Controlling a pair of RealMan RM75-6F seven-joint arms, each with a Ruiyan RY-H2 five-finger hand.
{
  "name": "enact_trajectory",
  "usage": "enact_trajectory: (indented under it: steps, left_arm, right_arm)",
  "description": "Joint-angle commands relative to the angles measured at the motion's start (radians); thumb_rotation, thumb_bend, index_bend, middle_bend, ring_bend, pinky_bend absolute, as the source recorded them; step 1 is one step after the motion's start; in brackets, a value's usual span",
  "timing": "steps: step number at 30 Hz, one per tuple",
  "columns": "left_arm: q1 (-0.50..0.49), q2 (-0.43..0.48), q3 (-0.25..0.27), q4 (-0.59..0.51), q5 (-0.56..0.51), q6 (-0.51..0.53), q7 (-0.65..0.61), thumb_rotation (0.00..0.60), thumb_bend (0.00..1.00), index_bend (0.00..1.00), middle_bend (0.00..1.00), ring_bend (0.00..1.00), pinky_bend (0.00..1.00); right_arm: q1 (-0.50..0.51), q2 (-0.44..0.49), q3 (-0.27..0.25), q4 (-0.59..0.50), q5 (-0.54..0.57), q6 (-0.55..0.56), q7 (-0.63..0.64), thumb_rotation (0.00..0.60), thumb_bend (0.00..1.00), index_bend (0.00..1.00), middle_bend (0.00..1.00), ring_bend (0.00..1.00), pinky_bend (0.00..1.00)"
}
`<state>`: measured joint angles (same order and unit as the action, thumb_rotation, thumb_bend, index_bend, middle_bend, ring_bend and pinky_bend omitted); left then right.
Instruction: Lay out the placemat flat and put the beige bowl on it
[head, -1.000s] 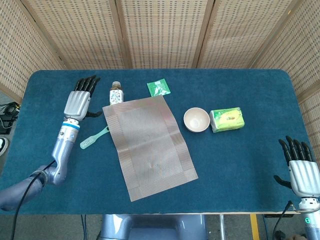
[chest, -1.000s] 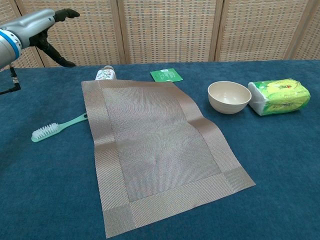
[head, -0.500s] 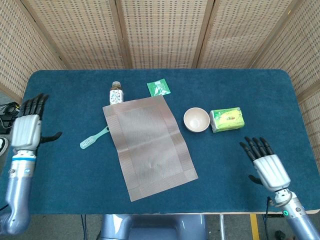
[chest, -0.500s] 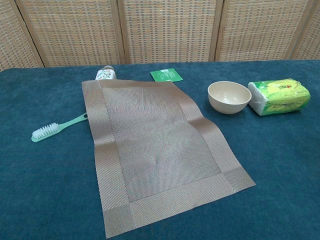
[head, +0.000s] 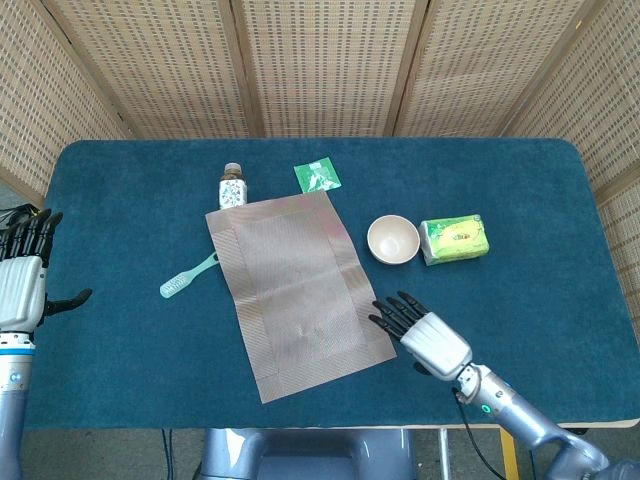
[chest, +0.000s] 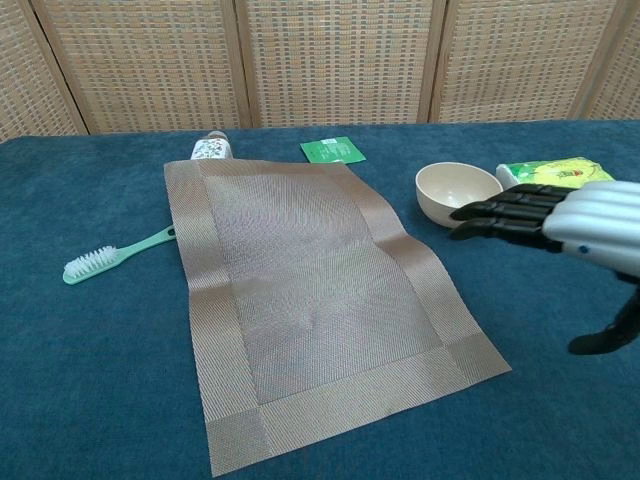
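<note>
A brown woven placemat (head: 298, 290) (chest: 310, 300) lies spread on the blue table, turned at a slant. The beige bowl (head: 393, 240) (chest: 458, 194) stands upright on the cloth just right of the mat, empty. My right hand (head: 425, 336) (chest: 565, 224) hovers open with fingers stretched out, near the mat's front right corner and in front of the bowl, holding nothing. My left hand (head: 22, 285) is open at the table's far left edge, well away from the mat; the chest view does not show it.
A green tissue pack (head: 455, 240) (chest: 545, 175) lies right of the bowl. A small bottle (head: 232, 187) and a green sachet (head: 318, 176) sit behind the mat. A mint toothbrush (head: 188, 275) (chest: 115, 253) lies to its left.
My right hand has swung in from the table's right front corner toward the mat's front right corner. My left hand has moved further left of the mat, to the far left edge.
</note>
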<state>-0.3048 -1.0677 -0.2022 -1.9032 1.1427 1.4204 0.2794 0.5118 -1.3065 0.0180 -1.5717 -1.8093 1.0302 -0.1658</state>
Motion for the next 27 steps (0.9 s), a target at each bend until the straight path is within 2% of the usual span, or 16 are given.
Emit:
enact_trajectory:
  steps: [1, 5, 11, 27]
  left_arm:
    - [-0.004, -0.004, 0.001, 0.007, -0.001, -0.01, -0.003, 0.6, 0.0, 0.0, 0.0, 0.0, 0.0]
    - [-0.006, -0.003, -0.002, 0.015, -0.007, -0.02, -0.011, 0.6, 0.0, 0.0, 0.0, 0.0, 0.0]
    - [-0.005, 0.003, -0.006, 0.028, -0.014, -0.035, -0.035, 0.6, 0.0, 0.0, 0.0, 0.0, 0.0]
    - [-0.008, 0.004, -0.006, 0.031, -0.012, -0.05, -0.046, 0.6, 0.0, 0.0, 0.0, 0.0, 0.0]
  right_arm:
    - [0.051, -0.063, 0.013, 0.026, 0.005, -0.062, -0.036, 0.6, 0.0, 0.1, 0.0, 0.0, 0.0]
    - [0.092, -0.128, 0.012, 0.076, 0.025, -0.118, -0.036, 0.6, 0.0, 0.12, 0.0, 0.0, 0.0]
    - [0.123, -0.193, -0.008, 0.17, 0.03, -0.136, -0.026, 0.6, 0.0, 0.12, 0.0, 0.0, 0.0]
    - [0.146, -0.244, -0.063, 0.263, 0.034, -0.103, -0.003, 0.6, 0.0, 0.12, 0.0, 0.0, 0.0]
